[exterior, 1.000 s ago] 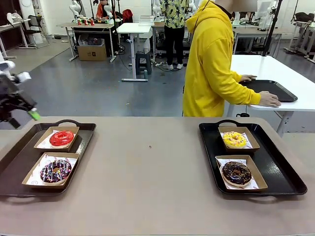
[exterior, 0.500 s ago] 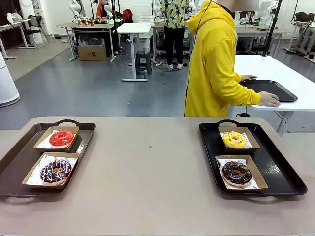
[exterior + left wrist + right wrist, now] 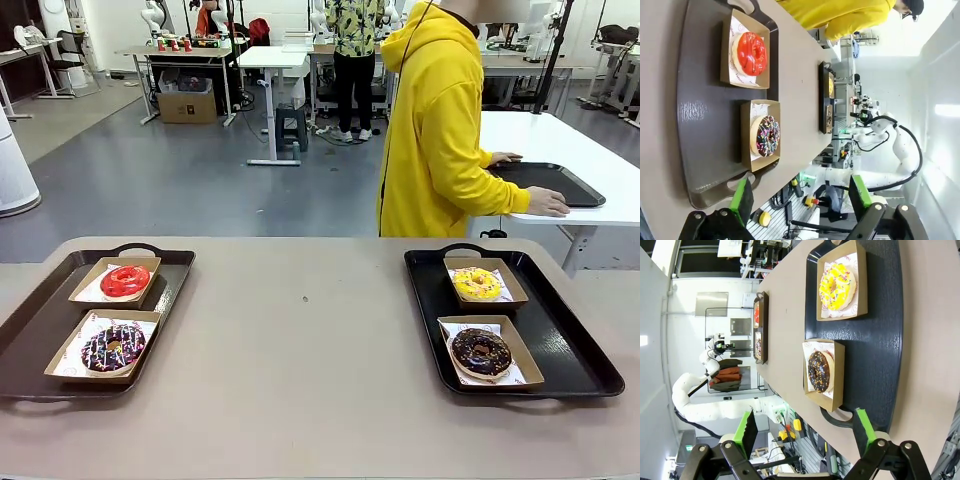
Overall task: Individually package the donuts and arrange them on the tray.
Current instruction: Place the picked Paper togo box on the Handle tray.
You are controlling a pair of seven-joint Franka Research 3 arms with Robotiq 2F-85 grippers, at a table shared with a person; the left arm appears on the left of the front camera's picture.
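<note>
Left hand [image 3: 800,200] spread, empty | right hand [image 3: 805,432] same | donuts boxed on both trays | sprinkle donut [image 3: 766,135] at 12 | retreat straight, avoid tray rim [image 3: 700,192]

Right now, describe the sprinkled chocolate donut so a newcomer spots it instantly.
Find the black tray at the table's left end, seen from the robot. It holds two cardboard boxes; take the nearer box. Its donut is dark with coloured sprinkles, unlike the glossy red donut behind it.
</note>
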